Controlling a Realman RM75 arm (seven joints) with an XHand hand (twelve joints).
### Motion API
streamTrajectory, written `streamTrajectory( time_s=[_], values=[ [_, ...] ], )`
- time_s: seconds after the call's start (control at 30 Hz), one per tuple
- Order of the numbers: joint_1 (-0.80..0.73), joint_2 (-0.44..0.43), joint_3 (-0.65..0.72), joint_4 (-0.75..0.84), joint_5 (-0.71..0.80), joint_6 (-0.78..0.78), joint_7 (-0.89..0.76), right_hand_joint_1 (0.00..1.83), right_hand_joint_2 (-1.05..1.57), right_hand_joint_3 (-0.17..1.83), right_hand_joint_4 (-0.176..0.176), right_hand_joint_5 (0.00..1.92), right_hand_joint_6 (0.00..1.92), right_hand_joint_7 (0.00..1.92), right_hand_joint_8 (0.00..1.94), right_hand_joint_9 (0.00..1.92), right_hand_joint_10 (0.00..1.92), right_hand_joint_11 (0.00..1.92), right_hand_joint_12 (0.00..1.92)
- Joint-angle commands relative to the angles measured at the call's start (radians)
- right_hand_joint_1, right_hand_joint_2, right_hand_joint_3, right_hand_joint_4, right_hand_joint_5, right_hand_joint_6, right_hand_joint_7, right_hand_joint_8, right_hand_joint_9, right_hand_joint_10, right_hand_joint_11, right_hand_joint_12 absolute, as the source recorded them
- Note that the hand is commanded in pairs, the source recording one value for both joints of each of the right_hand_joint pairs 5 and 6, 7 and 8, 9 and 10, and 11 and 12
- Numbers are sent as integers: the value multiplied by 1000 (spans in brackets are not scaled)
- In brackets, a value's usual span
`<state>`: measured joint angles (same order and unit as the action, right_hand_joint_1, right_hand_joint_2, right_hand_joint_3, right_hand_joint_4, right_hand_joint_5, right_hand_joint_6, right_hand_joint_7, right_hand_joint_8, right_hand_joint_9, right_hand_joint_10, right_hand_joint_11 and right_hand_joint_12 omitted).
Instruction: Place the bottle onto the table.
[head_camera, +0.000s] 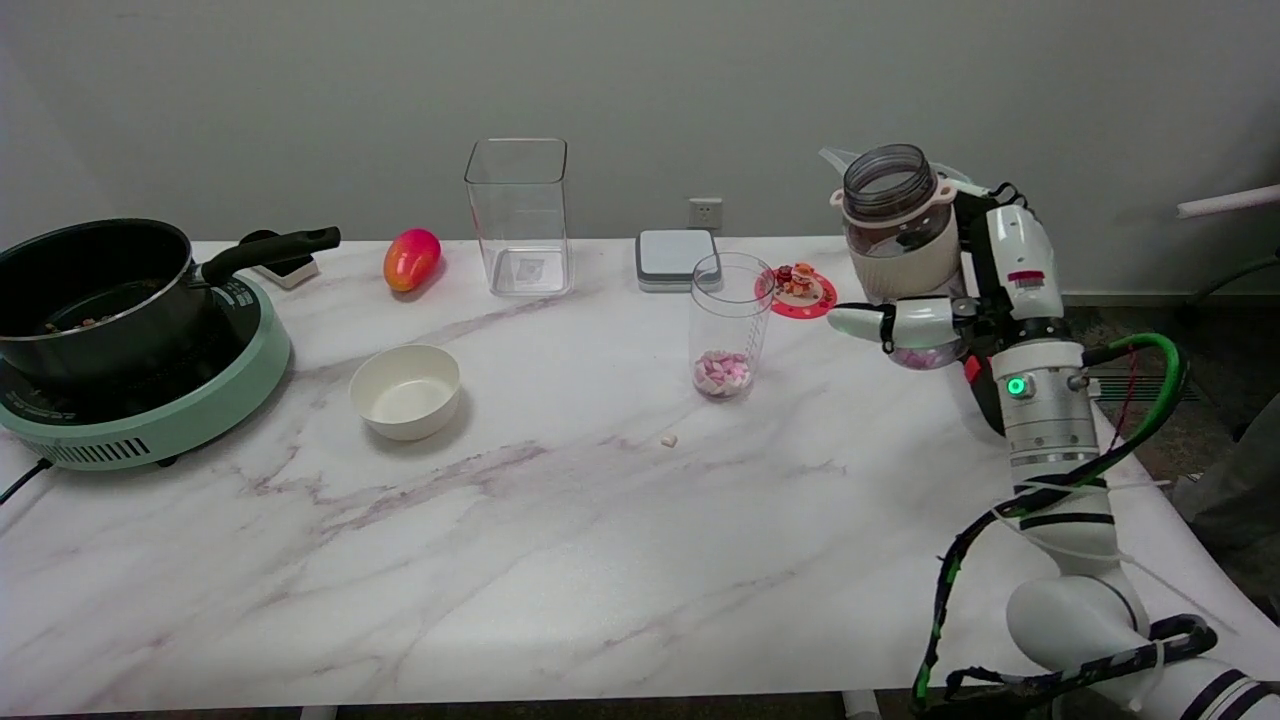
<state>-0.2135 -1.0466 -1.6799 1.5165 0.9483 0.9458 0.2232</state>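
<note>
- Grey wall backs a white, purple-veined marble desk (560, 560), which runs the full width of the view and carries a loose spread of kitchen things.
- At the right, the right hand (975, 290) grips the bottle (897, 235) from its right side, with one finger stretched leftward across the front of the lower body.
- The bottle is upright with its open mouth up, a clear smoky top above a cream sleeve. That is a sensible pose for setting it down on its base without spilling whatever pinkish contents show at the bottom.
- I cannot tell whether its base touches the desk; it looks to be just above the surface, at the far right, so the placing seems close but not done.
- A clear tumbler (730, 325) with pink and white pieces in it stands just left of the bottle, and a red coaster (800, 290) with small figures lies between them, farther back. The free spot directly under the bottle looks the safest landing place.
- A black device (985, 400) is mostly hidden behind the forearm, near the bottle; it could be bumped on the way down.
- Far left, a black pot (90, 290) sits on a green cooker (170, 410), with a white bowl (405, 392), a mango (411, 259) and a tall clear container (518, 216) well apart from the work.
</note>
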Motion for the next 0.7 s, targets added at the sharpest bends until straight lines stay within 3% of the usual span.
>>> streamTrajectory(
  time_s=[0.03,0.47,0.5,0.53,0.57,0.7],
  values=[
    [25,-9,-282,-107,208,258,76,1235,1571,273,0,1920,1920,1920,1920,1780,1780,1606,1606],
    [35,-99,-315,-310,164,356,335,1231,1571,265,0,1920,1920,1920,1920,1790,1790,1624,1624],
    [32,-101,-335,-302,166,372,365,1231,1571,265,0,1920,1920,1920,1920,1790,1790,1624,1624],
    [13,-108,-445,-193,177,464,433,1231,1571,265,0,1920,1920,1920,1920,1791,1791,1624,1624],
    [34,-99,-325,-338,162,360,392,1231,1571,265,0,1920,1920,1920,1920,1791,1791,1624,1624],
    [35,-102,-327,-354,162,353,430,1226,1571,265,0,1920,1920,1920,1920,1793,1793,1627,1627]
  ],
)
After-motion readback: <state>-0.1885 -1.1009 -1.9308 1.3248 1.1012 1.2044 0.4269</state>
